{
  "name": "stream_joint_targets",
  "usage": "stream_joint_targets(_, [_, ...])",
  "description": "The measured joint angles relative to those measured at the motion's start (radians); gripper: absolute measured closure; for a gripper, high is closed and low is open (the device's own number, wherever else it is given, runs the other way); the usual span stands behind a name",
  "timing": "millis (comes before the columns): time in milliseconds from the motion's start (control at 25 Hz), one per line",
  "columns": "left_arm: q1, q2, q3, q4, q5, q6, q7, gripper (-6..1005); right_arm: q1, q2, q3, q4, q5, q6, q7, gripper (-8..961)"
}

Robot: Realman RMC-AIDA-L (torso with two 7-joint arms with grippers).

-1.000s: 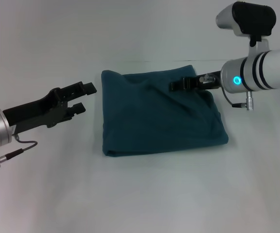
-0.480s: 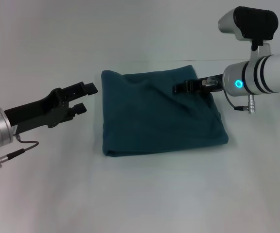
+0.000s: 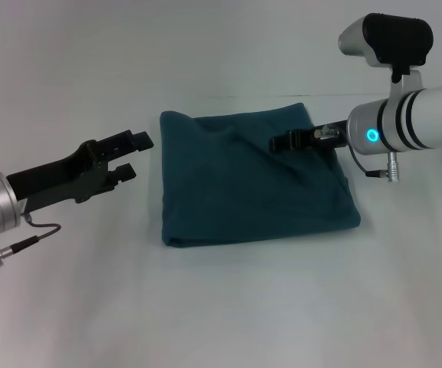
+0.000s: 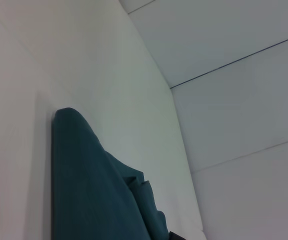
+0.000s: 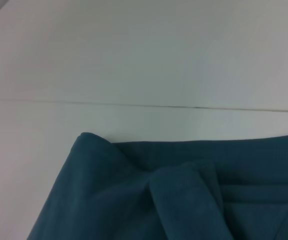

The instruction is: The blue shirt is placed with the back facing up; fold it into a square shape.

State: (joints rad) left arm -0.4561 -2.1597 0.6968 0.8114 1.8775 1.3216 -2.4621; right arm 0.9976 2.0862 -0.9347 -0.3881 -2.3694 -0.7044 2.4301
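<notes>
The shirt (image 3: 255, 178) lay on the white table (image 3: 221, 307), folded into a rough square with its plain side up. Its near edge ran close to straight, while the far edge showed soft creases and a bunched fold toward the far right corner. In the right wrist view the shirt (image 5: 184, 195) showed that same lumped fold of cloth rising above the flatter layers, with the bare table (image 5: 134, 60) beyond it. In the left wrist view the shirt (image 4: 94, 190) appeared as a rounded corner lying on the table (image 4: 109, 60), with layered folds behind it.

The left pincer (image 3: 134, 156) hung just off the shirt's left edge, near the far left corner, clear of the cloth. Its two black fingers were spread apart with nothing between them, and they pointed toward the shirt.

The right pincer (image 3: 281, 141) reached in over the shirt from the shirt's right side, its tip above the far right part of the cloth, beside the bunched fold. Its fingers were partly spread, but whether they touched the cloth could not be told. The silver wrist of that arm stood beyond the shirt's right edge.
</notes>
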Motion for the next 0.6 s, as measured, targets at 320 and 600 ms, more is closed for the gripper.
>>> stream_joint_targets(320, [-0.002,0.0,0.0,-0.01,0.0,-0.007,0.001,169,-0.007,-0.001,0.003,-0.011,0.002,-0.012,0.007,550])
stream_joint_targets(600, [-0.002,0.0,0.0,-0.011,0.0,-0.009,0.002,168,-0.01,-0.002,0.012,-0.012,0.003,-0.007,0.012,776])
